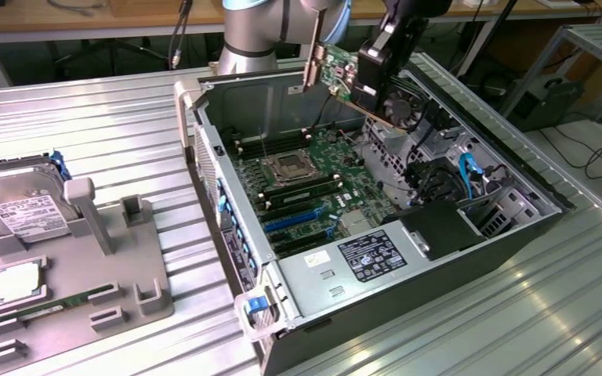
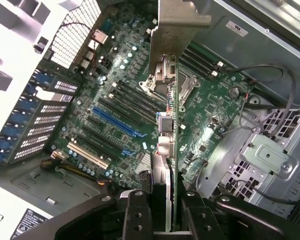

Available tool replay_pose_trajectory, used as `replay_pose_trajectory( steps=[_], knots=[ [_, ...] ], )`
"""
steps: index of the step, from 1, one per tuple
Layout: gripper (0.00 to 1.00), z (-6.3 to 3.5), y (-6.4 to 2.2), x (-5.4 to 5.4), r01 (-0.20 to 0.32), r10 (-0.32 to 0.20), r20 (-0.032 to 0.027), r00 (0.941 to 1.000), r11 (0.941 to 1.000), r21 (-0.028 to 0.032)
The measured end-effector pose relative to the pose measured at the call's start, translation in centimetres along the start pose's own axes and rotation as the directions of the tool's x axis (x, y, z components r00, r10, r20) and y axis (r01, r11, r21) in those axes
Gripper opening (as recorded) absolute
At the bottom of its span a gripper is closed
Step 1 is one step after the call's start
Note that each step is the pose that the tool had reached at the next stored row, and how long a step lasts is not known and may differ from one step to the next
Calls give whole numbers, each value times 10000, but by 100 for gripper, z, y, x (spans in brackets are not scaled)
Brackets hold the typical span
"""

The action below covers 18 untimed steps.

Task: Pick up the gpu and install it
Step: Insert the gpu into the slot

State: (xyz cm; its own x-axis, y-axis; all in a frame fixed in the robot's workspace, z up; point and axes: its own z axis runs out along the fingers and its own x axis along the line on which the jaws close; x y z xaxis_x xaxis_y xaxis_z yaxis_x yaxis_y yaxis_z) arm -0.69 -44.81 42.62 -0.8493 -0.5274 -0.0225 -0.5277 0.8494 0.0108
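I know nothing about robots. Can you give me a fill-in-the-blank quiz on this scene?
1. The gripper holds the ____ above the open computer case.
2. The hard drive stands to the exterior view's ____ of the case.
3. The memory stick on the gray tray is coloured ____.
Missing words: gpu; left; green.

Nothing legible: power supply label and hard drive label carry print too small to read.
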Motion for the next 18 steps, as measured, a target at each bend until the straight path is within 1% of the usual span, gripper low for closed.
replay_pose_trajectory(
  steps=[9,18],
  knots=[
    [28,0,0,0,576,-576,-5,9983,9983,-16],
    [28,0,-1,0,1115,-1115,-9,9938,9938,-28]
  ],
)
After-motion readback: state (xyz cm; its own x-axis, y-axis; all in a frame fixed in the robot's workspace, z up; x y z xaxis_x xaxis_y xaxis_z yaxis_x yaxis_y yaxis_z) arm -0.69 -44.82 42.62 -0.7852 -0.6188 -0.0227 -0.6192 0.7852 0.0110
